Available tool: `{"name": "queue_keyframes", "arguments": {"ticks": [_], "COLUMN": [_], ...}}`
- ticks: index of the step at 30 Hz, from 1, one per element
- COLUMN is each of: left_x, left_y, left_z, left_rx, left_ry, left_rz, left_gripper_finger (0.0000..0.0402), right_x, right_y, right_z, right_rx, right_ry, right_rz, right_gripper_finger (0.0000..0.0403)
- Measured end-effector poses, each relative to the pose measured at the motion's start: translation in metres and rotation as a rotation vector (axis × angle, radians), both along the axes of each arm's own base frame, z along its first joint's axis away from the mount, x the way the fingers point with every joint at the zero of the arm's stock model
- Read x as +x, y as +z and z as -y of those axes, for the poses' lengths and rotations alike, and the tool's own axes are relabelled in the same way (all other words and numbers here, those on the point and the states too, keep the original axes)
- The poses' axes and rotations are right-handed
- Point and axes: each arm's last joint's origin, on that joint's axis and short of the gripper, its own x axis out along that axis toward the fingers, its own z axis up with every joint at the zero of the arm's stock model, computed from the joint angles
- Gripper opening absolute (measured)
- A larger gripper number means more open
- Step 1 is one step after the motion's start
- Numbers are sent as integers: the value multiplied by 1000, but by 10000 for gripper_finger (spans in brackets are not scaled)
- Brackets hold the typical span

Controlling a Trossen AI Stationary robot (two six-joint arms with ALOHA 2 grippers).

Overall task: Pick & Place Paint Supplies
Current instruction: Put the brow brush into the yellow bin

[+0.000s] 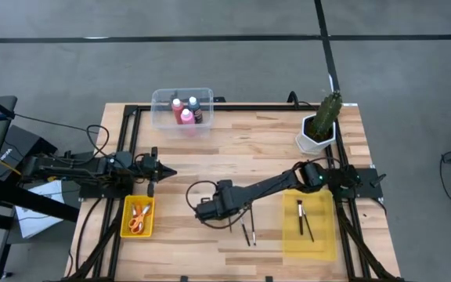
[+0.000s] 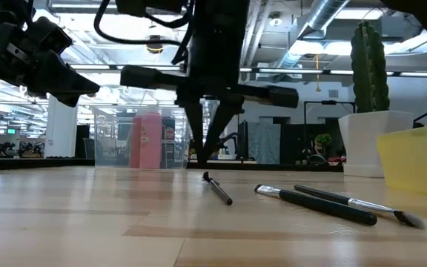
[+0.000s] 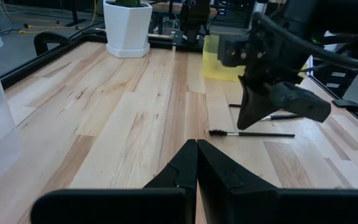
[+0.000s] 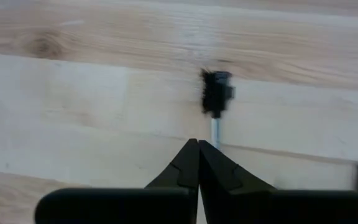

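Observation:
My right gripper (image 1: 206,211) (image 2: 204,158) is shut and points steeply down at mid-table. It hangs just above a thin dark brush (image 2: 219,188) (image 4: 216,90) that lies flat on the wood; in the low view a small gap shows between fingertips and brush. Two more brushes (image 1: 249,233) lie side by side to its right. The pink, red and dark bottles (image 1: 185,110) stand in a clear container (image 1: 161,116) at the far edge. Orange-handled scissors (image 1: 137,218) lie in a small yellow bin. My left gripper (image 1: 163,172) (image 3: 196,146) waits shut at the left.
A flat yellow tray (image 1: 321,244) at the right holds two brushes (image 1: 304,219). A green plant in a white pot (image 1: 319,125) stands at the far right corner. The yellow bin (image 1: 126,227) sits near the left front. Bare wood lies between the arms.

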Motion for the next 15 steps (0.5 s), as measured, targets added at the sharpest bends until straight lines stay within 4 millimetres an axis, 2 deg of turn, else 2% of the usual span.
{"name": "queue_keyframes", "arguments": {"ticks": [8,15], "left_x": [0,0], "left_y": [0,0], "left_z": [0,0], "left_rx": [0,1], "left_ry": [1,1], "left_rz": [0,0], "left_gripper_finger": [1,1], "right_x": [-3,4], "right_y": [13,19], "right_z": [-3,18], "right_rx": [-17,-10], "right_ry": [-6,-51], "right_rz": [-21,-3], "right_gripper_finger": [4,54]}}
